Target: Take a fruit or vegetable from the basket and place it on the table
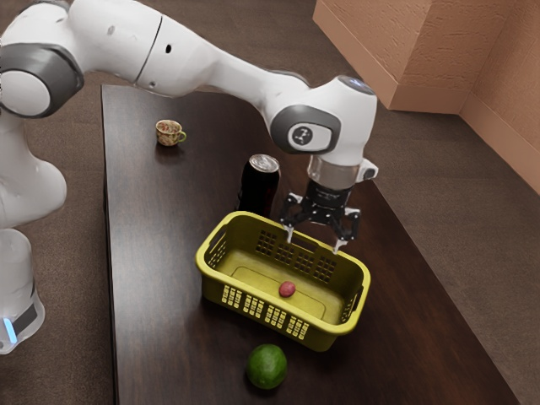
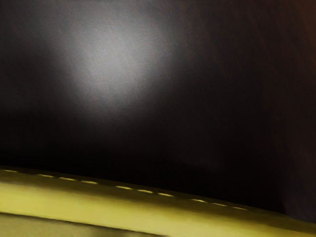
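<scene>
Dark table (image 1: 150, 253), red fruit (image 1: 287, 289) inside yellow basket (image 1: 281, 325)

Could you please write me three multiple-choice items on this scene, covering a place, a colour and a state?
1. Where is the red fruit?
A) in the basket
B) in the cup
C) on top of the can

2. What colour is the basket?
A) blue
B) yellow
C) white

3. What state is the gripper in?
A) shut on the can
B) shut on the cup
C) open

Key:
1 A: the fruit lies within the basket's walls.
2 B: its rim is yellow in both views.
3 C: its jaws stand apart, holding nothing.
</scene>
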Controlling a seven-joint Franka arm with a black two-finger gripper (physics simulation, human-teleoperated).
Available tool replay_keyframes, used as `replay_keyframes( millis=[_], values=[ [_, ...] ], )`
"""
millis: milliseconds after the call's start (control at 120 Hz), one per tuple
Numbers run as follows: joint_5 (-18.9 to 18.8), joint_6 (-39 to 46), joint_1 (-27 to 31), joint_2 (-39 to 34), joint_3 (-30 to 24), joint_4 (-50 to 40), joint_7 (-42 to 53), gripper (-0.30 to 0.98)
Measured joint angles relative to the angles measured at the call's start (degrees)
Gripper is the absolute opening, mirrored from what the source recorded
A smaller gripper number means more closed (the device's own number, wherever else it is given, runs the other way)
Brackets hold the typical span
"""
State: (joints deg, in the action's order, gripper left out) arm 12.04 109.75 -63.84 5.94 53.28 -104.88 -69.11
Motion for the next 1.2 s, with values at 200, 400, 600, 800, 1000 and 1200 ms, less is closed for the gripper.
replay_keyframes(
  millis=[200,400,600,800,1000,1200],
  values=[
    [-0.13,1.45,-3.77,2.93,0.04,1.25,-5.10,0.69],
    [-0.04,2.69,-5.64,3.14,0.25,0.11,-8.32,0.68],
    [-1.37,4.59,-6.71,2.22,0.38,-1.69,-9.47,0.68],
    [-2.16,7.90,-6.83,0.76,0.42,-5.73,-8.97,0.68],
    [-2.75,11.56,-6.81,-0.67,0.37,-9.11,-8.28,0.68],
    [-3.02,13.51,-6.86,-1.03,0.39,-10.85,-7.70,0.68]
  ],
)
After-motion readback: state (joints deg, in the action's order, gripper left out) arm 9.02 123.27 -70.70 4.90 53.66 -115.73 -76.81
